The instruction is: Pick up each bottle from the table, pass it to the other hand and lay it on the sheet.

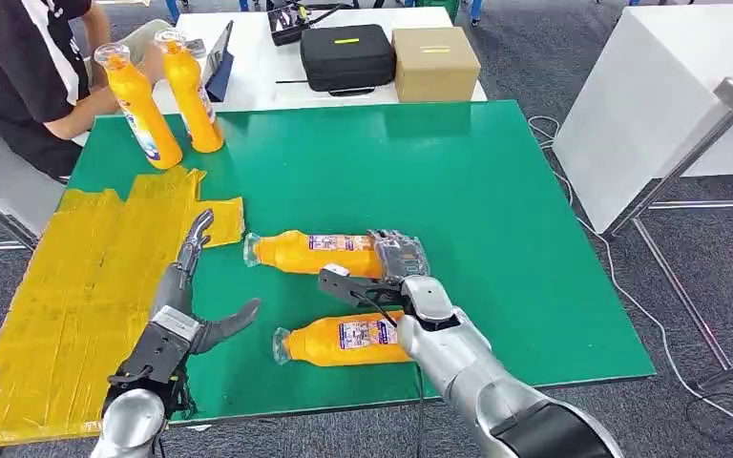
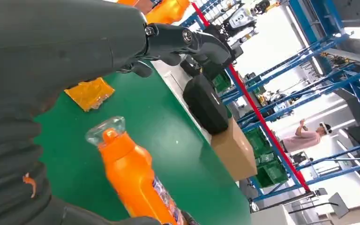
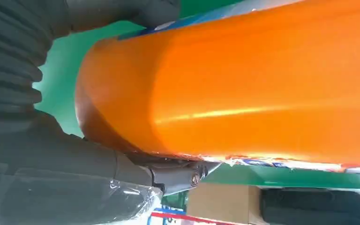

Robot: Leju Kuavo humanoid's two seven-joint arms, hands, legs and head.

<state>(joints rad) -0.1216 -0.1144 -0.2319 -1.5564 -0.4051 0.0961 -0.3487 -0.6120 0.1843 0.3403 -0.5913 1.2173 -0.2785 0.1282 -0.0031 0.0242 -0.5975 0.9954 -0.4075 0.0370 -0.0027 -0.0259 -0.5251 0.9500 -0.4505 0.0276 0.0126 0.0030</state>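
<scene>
Two orange bottles lie on the green table (image 1: 496, 191), clear caps toward the left. My right hand (image 1: 388, 269) grips the base end of the far bottle (image 1: 310, 254); in the right wrist view the bottle's orange body (image 3: 262, 84) sits between the thumb and the fingers. The near bottle (image 1: 344, 342) lies free beside my right forearm. My left hand (image 1: 194, 307) is open, fingers spread, over the table next to the yellow sheet (image 1: 76, 296). The left wrist view shows a lying bottle's capped end (image 2: 131, 173) in front of that hand.
At the back left two upright orange bottles (image 1: 141, 100) (image 1: 191, 91) stand in front of a person. On the white table behind stand a black case (image 1: 346, 57) and a cardboard box (image 1: 435, 63). Another white table (image 1: 649, 105) stands at the right.
</scene>
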